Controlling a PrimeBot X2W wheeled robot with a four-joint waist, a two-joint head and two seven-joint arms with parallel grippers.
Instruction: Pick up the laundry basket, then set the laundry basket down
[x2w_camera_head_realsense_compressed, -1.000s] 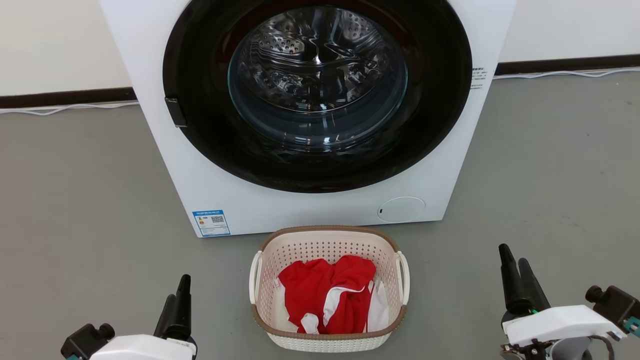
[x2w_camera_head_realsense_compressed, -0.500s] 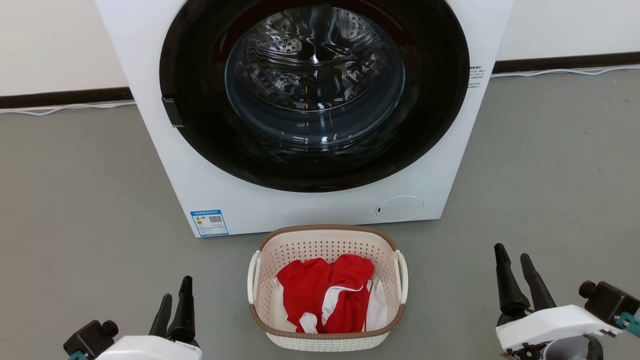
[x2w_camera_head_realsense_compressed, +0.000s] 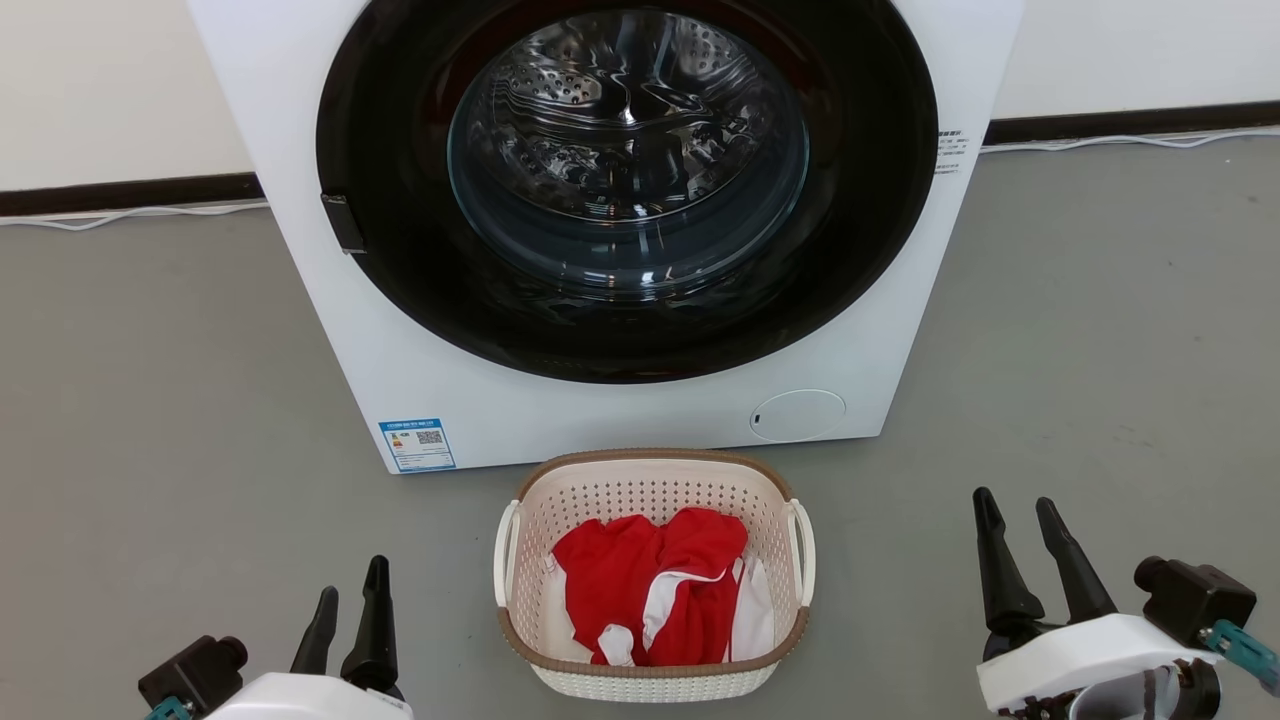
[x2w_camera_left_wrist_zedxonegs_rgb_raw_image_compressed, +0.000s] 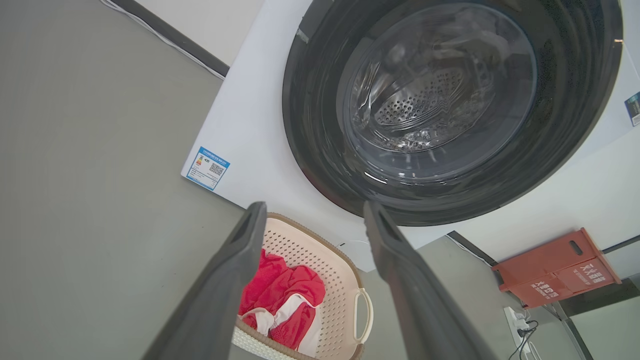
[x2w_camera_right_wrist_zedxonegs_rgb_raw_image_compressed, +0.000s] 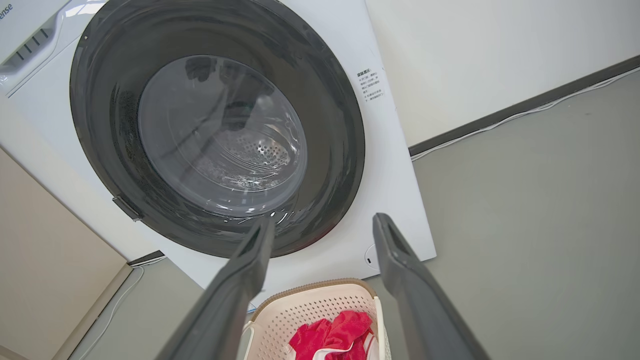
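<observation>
Head view: laundry basket (x2w_camera_head_realsense_compressed: 650, 492) on the floor (x2w_camera_head_realsense_compressed: 150, 400) just before the washing machine (x2w_camera_head_realsense_compressed: 420, 350). Left gripper (x2w_camera_head_realsense_compressed: 350, 582) and right gripper (x2w_camera_head_realsense_compressed: 1014, 502) flank it, both spread and empty, lined up for the handles I reckon. Left wrist view: basket low between my fingers. Right wrist: same.

laundry basket (x2w_camera_head_realsense_compressed: 655, 684) on floor (x2w_camera_head_realsense_compressed: 150, 400), before washing machine (x2w_camera_head_realsense_compressed: 560, 420)

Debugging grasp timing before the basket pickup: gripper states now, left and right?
Left gripper: open, empty, apart from the laundry basket.
Right gripper: open, empty.
</observation>
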